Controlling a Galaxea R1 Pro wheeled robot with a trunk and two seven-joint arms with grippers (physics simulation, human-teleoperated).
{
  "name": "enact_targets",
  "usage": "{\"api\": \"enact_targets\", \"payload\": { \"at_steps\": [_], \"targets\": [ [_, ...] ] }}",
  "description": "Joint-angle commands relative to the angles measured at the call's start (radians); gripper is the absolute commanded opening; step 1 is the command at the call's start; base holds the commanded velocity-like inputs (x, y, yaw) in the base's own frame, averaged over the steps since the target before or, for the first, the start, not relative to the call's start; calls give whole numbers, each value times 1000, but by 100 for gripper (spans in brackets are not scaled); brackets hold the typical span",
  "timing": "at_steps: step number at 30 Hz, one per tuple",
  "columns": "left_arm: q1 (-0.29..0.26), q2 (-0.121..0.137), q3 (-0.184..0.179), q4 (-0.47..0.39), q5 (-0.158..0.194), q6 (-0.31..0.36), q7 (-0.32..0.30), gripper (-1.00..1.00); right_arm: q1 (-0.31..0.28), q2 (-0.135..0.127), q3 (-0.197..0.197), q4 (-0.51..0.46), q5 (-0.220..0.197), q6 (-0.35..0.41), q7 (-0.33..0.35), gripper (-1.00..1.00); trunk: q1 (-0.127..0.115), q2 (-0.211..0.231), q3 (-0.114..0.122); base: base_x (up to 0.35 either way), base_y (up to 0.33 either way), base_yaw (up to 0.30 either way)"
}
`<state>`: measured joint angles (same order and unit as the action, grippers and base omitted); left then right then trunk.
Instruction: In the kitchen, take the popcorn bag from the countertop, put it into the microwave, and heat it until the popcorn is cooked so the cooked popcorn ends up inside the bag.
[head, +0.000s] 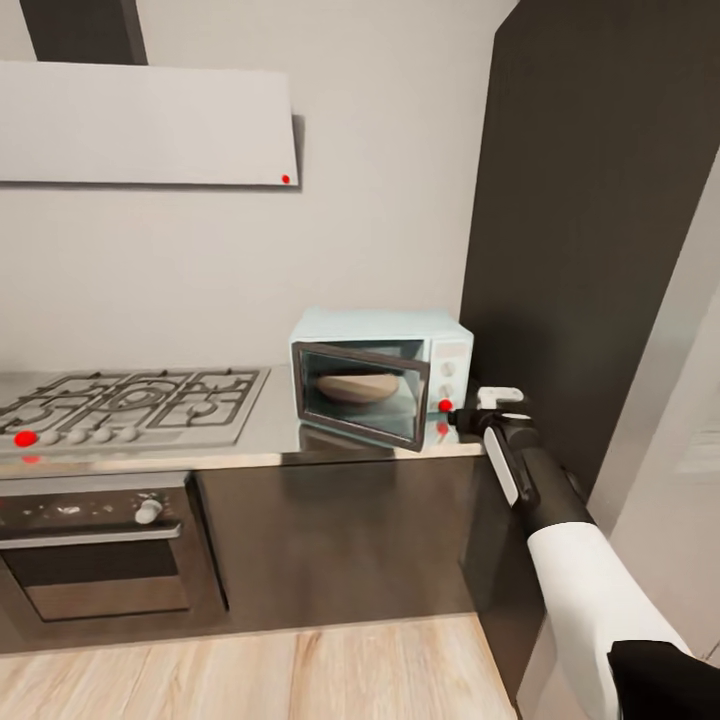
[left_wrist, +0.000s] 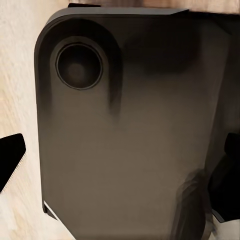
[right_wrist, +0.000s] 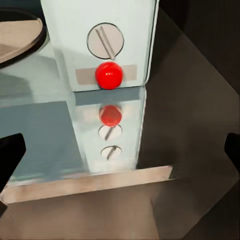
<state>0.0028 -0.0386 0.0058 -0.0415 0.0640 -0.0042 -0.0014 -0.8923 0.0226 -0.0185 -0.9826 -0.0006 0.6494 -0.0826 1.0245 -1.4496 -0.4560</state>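
Nearest the head camera is the robot's right arm, white at the forearm and black toward the wrist, reaching forward to the right gripper at the front right corner of the microwave. Its jaws stand apart, the two dark tips showing at opposite edges of the right wrist view, with nothing between them. That view looks onto the microwave's front control panel, where a round knob sits above a red button; both are mirrored in the shiny worktop below.

On the grey steel worktop, the pale blue microwave stands against a tall dark cabinet, with its glass door swung partly open. Inside lies the tan popcorn bag. Left of the microwave is a gas hob, and under it a built-in oven.

The left gripper hangs over a dark part of the robot's own body, above wooden floor, its jaws wide apart.
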Motion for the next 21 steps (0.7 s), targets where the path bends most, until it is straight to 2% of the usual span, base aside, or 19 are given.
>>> {"api": "enact_targets", "payload": {
  "at_steps": [1, 8, 11, 13, 15, 18, 21],
  "targets": [
    [0, 0, 0, -1, 7, 0, 0, 100, -1, 1, -1, -1, -1, 5, -1, 100, 1, 0, -1, 290, 0, 0],
    [0, -1, 0, -1, 7, 0, 0, 100, -1, 2, 1, 10, -4, 6, 6, 100, 1, 0, -1, 281, 0, 0],
    [0, 0, 0, -1, 7, 0, 0, 100, -1, 2, 3, 12, -5, 6, 10, 100, 1, 0, -1, 98, 0, 0],
    [0, 0, 0, -1, 7, 0, 0, 100, -3, 2, 7, 13, -4, 6, 58, 100, 1, 0, -1, 7, 0, 0],
    [0, 0, 0, -1, 8, 0, 0, 100, -6, 0, 35, 4, 0, 6, 160, 100, 1, 0, -1, 2, 0, 0],
    [0, 0, 0, -1, 7, 0, 0, 100, -7, -1, 62, 1, -2, 6, 219, 100, 1, 0, -1, 0, 0, 0],
    [0, 0, 0, -1, 7, 0, 0, 100, -7, -4, 64, 3, -3, 7, 256, 100, 1, 0, -1, 0, 0, 0]
  ]
}}
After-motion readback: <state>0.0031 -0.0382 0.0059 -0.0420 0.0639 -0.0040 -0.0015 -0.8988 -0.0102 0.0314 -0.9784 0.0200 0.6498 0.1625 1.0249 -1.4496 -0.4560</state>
